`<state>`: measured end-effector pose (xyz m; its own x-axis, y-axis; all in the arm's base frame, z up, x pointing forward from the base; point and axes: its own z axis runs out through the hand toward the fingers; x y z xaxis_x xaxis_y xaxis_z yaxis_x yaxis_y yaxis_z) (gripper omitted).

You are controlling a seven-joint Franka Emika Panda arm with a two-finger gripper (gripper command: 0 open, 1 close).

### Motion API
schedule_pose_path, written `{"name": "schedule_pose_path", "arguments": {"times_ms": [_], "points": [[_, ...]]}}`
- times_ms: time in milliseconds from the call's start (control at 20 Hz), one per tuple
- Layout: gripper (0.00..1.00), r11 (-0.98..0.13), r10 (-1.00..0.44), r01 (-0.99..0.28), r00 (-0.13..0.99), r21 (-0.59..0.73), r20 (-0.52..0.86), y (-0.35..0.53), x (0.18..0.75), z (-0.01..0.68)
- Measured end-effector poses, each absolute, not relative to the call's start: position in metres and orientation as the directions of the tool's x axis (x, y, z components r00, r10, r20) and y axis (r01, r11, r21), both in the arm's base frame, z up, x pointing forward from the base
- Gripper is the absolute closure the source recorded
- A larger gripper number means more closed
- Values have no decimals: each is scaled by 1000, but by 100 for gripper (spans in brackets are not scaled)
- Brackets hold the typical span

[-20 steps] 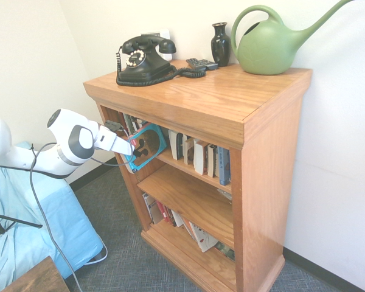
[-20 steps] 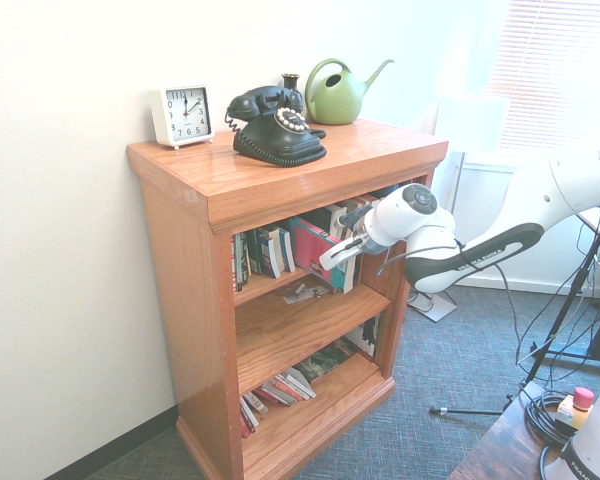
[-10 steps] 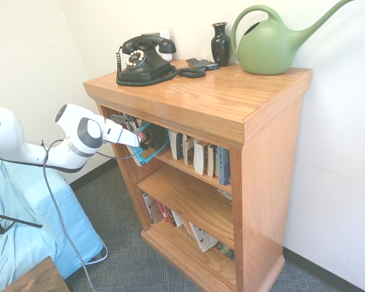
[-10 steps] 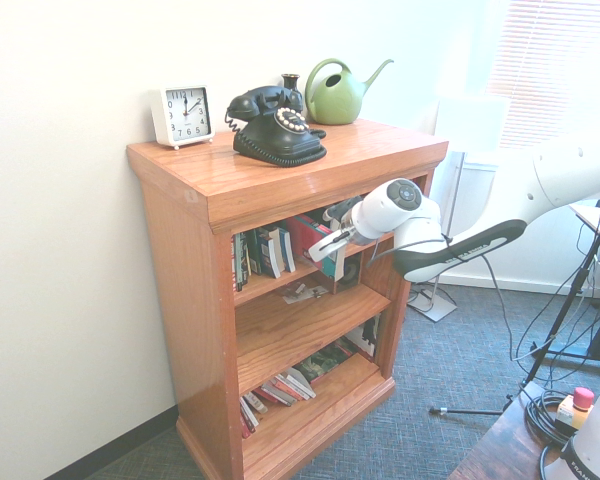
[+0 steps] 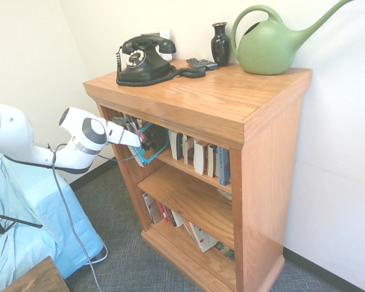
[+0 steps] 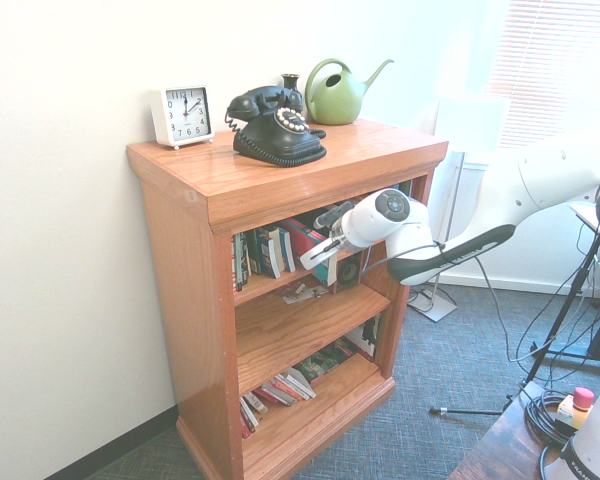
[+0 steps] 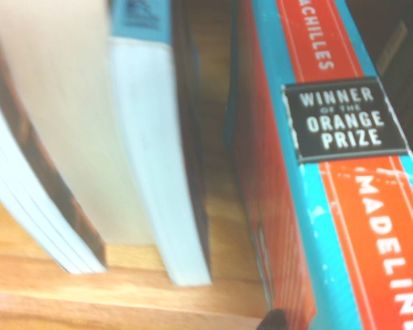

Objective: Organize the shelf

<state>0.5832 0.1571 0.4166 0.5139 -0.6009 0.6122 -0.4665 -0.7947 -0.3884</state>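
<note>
My claw (image 6: 325,253) is pressed shut on the red-and-blue bk (image 7: 330,206), at the front of the shelf's (image 5: 267,182) top inner tier. In wrist view its spine reads "ACHILLES", then "WINNER OF THE ORANGE PRIZE" in wht caps on a blk label, then "MADELINE"; orange-red panels, bright blue borders, scuffed edges. Beside it, apart, a pale pbk (image 7: 151,151) w/ blue top, blurred; print n/legible.

Shelf: warm orange-brn wood, visible grain, thick overhanging top, approx 4 o'clock from my claw in 1st ext. view. From mid-shelf there: blk rotary phone (image 5: 147,64), glossy w/ coiled cord, at 11 o'clock; dk remote (image 5: 202,64) and shiny blk vase (image 5: 220,45) near 12; smooth green watering can (image 5: 267,48), long spout, at 1. In 2nd ext. view, sq. wht clock (image 6: 183,115) sits at 10 o'clock from mid-shelf, dial numbered, hands toward 12 and 2. Bottom-tier bks (image 5: 191,231) lean, assorted, at approx 6 o'clock in 1st ext. view; titles too small to read.
</note>
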Motion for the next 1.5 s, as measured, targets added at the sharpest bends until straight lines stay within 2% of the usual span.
{"name": "schedule_pose_path", "arguments": {"times_ms": [1000,1050,1500], "points": [[100,-780,-614,-483,473,-397,632,164,613,418],[0,-780,-615,-484,472,-397,631,165,613,417],[0,-776,-619,-488,470,-399,630,170,613,417]]}}
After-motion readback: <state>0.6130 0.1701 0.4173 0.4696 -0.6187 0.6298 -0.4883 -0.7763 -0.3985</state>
